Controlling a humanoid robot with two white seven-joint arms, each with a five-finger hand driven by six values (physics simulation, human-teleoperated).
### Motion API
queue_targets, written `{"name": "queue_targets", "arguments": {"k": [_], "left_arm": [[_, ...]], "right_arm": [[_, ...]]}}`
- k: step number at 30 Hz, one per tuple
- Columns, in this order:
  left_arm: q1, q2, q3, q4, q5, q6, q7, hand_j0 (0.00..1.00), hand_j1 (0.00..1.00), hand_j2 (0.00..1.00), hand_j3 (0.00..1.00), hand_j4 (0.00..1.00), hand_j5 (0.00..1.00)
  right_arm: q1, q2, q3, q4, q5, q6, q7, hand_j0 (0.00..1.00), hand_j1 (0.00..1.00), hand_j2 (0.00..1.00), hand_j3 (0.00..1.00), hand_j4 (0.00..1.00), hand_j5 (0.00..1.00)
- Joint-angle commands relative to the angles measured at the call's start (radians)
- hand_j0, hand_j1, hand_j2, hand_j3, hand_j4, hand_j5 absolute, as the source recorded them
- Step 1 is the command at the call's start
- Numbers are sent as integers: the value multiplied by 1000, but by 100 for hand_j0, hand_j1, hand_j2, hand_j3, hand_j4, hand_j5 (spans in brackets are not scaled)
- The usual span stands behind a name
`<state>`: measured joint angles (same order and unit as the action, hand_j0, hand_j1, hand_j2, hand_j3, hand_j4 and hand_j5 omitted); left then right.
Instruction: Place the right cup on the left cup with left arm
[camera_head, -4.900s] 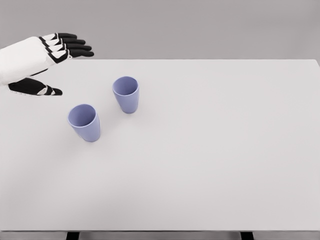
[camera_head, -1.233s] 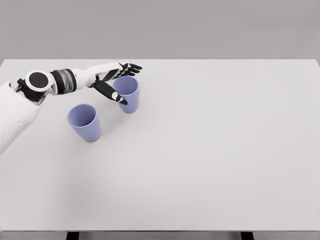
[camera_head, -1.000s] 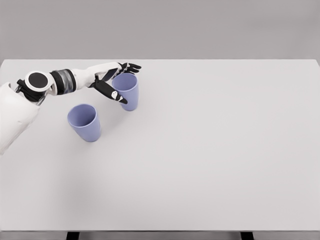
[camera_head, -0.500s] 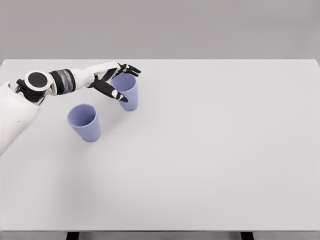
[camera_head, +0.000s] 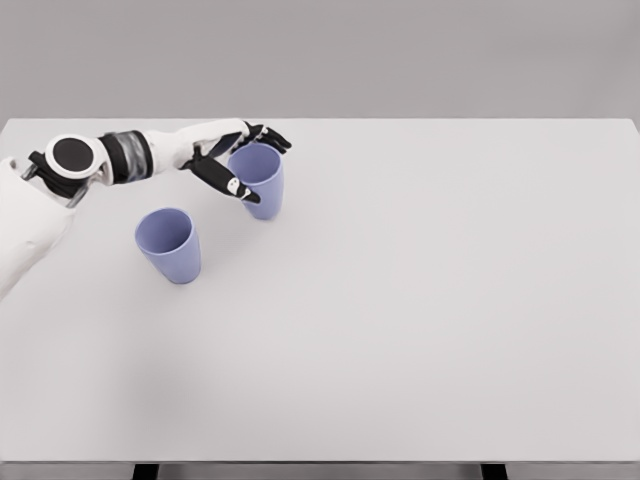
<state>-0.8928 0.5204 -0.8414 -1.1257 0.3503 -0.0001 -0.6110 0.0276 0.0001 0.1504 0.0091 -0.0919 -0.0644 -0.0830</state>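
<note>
Two lavender cups are on the white table (camera_head: 420, 300). The left cup (camera_head: 170, 245) stands upright on its own at the near left. The right cup (camera_head: 259, 182) is farther back, and my left hand (camera_head: 250, 165) is shut on it: black fingers (camera_head: 268, 137) curl round its far rim and the thumb (camera_head: 232, 184) presses on its near side. The cup looks slightly raised and tilted in that grasp. My white left arm (camera_head: 120, 158) reaches in from the left edge. The right arm does not show.
The table's far edge runs just behind the held cup. Wide bare tabletop lies to the right and toward me.
Since 4.9 s ago my left hand came from the far left over to the right cup and closed round it. In the last half second the cup shifted slightly up and right.
</note>
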Motion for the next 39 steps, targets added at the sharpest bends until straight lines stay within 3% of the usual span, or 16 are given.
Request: {"name": "queue_targets", "arguments": {"k": [1,21,39], "left_arm": [[0,32,1,-49,7,0,0,78,78,78,78,78,78],[8,245,1,-339,136,20,0,76,76,76,76,76,76],[6,426,8,-496,274,22,0,76,76,76,76,76,76]], "right_arm": [[2,0,0,0,0,0,0,100,100,100,100,100,100],[0,0,0,0,0,0,0,100,100,100,100,100,100],[2,0,0,0,0,0,0,100,100,100,100,100,100]]}}
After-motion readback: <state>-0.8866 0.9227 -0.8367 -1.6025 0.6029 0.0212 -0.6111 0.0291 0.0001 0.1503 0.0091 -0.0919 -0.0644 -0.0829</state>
